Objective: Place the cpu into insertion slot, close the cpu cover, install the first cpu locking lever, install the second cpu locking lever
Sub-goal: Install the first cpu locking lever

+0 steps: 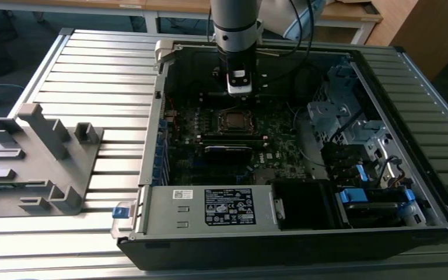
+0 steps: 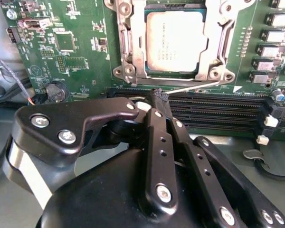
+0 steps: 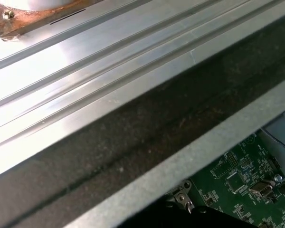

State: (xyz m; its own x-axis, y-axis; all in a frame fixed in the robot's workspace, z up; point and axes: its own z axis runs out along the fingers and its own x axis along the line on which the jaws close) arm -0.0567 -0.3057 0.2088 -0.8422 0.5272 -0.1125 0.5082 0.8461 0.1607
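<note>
Open black metal computer case (image 1: 286,254) lying flat on ribbed silver aluminium counter (image 1: 100,70). Inside, against the nearest wall, silver metal box with white label (image 1: 179,214); toward the exterior view's right of it, blue plastic drive clips (image 1: 360,195). At the exterior view's left, grey moulded plastic fixture (image 1: 33,163), apart from case. Long narrow black card slots (image 2: 218,107) side by side in the second wrist view.

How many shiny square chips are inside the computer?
1. The cpu lies on the green motherboard, framed by the silver cpu cover. More could hide beneath other parts.

On the tool's side of the grey case rim (image 3: 204,152) you have the green motherboard (image 3: 237,190); past that rim run the dark wall (image 3: 133,142) and ribbed aluminium table (image 3: 109,61).
</note>
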